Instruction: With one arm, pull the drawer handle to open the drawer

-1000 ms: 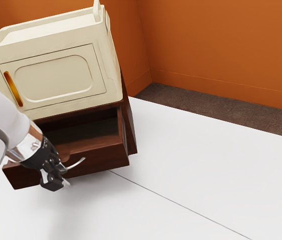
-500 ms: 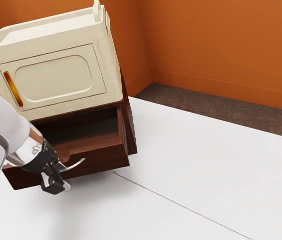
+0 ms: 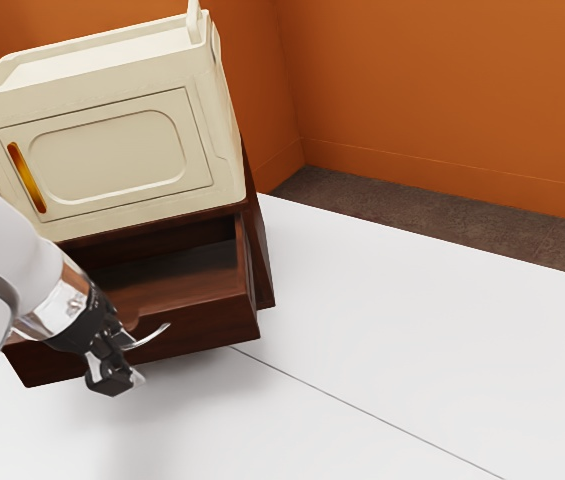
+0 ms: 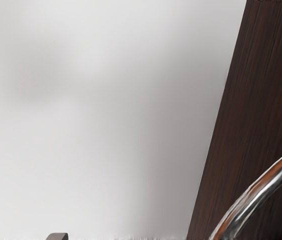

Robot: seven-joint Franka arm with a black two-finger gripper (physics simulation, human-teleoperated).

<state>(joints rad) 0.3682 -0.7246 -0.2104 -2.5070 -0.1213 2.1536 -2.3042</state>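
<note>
Drawer (image 3: 202, 322) and cabinet (image 3: 264, 275) stand apart at the front in the exterior view: the drawer juts out below the cream box (image 3: 112, 160), its hollow inside plainly in sight, so the opening itself looks largely done. What may be left is a little more pull, if full travel is wanted, and then letting go and backing off. The gripper (image 3: 126, 381) is at the drawer's front, close beside the curved metal handle (image 3: 152, 337), low over the white table (image 3: 412, 340). I cannot tell from this side whether the fingers stand wide or narrow, or whether they grip the handle. In the wrist view the handle curves out from the dark wooden front, near the hand, with the pale tabletop beyond the drawer's edge; no firm hold can be read there either.
</note>
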